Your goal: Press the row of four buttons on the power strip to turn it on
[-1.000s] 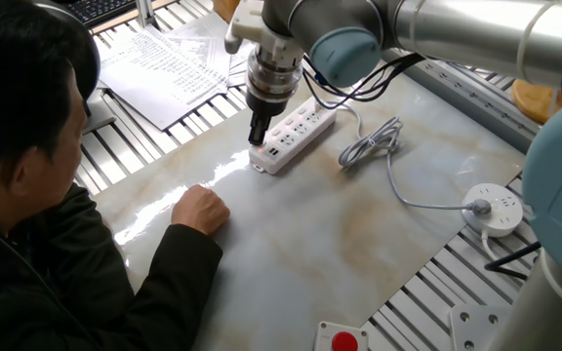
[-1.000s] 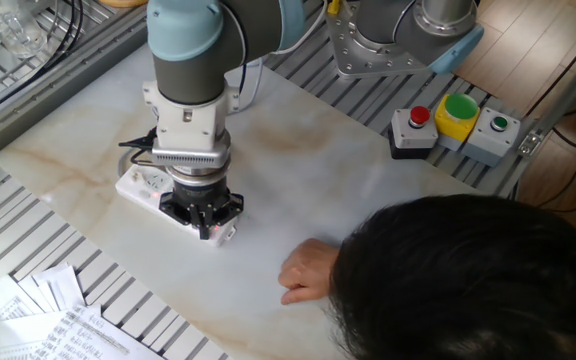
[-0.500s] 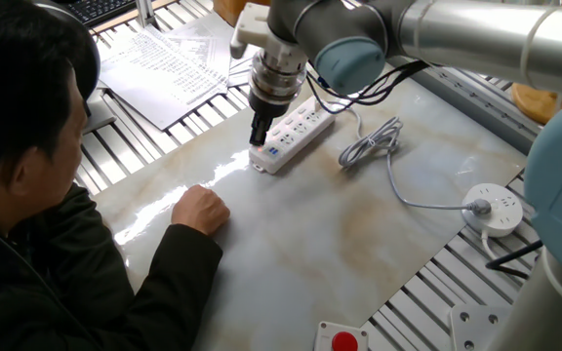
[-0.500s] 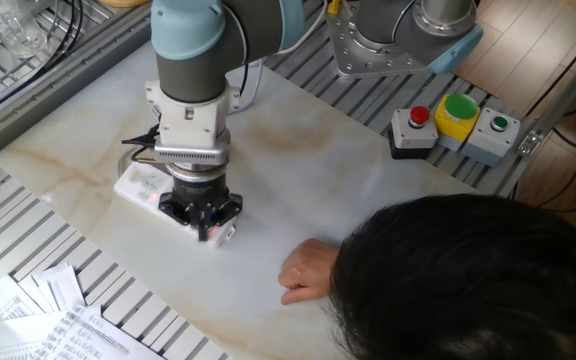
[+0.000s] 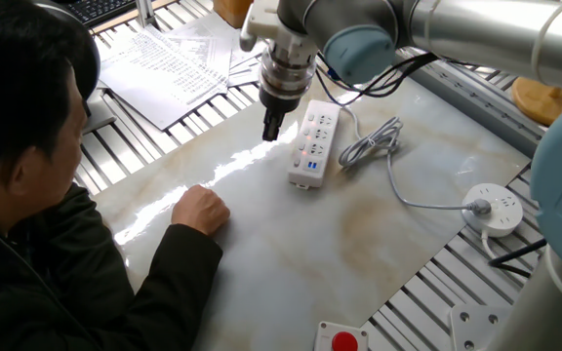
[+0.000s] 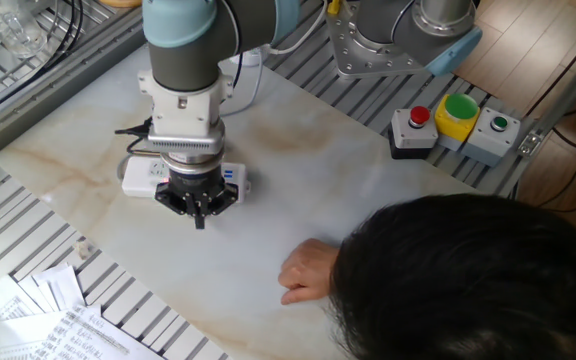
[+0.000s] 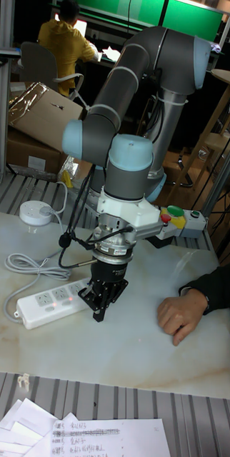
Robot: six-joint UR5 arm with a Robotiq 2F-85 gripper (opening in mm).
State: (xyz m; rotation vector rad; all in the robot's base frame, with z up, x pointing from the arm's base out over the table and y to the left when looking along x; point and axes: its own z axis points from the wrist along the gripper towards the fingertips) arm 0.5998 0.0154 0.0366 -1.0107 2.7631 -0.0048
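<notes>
The white power strip (image 5: pixel 313 142) lies on the marble tabletop, its blue USB ports toward the person. Small red lights glow along the row of four buttons (image 5: pixel 305 144) on its long edge. My gripper (image 5: pixel 272 131) points straight down beside the strip's left edge, just off the strip, fingertips together with nothing held. From the other fixed view the gripper (image 6: pixel 200 216) covers the middle of the power strip (image 6: pixel 142 176). In the tall fixed view the gripper (image 7: pixel 101 313) hangs at the right end of the power strip (image 7: pixel 43 305), tips near the tabletop.
A person's fist (image 5: pixel 201 208) rests on the marble in front of the strip. The strip's coiled white cable (image 5: pixel 371 144) runs to a round socket puck (image 5: pixel 496 209). Papers (image 5: pixel 169 60) lie at the back left. A button box (image 6: pixel 456 124) stands at the table's edge.
The strip has swung round, its USB end moving right and nearer the front. The strip has moved out from under my gripper, which now stands beside its left edge.
</notes>
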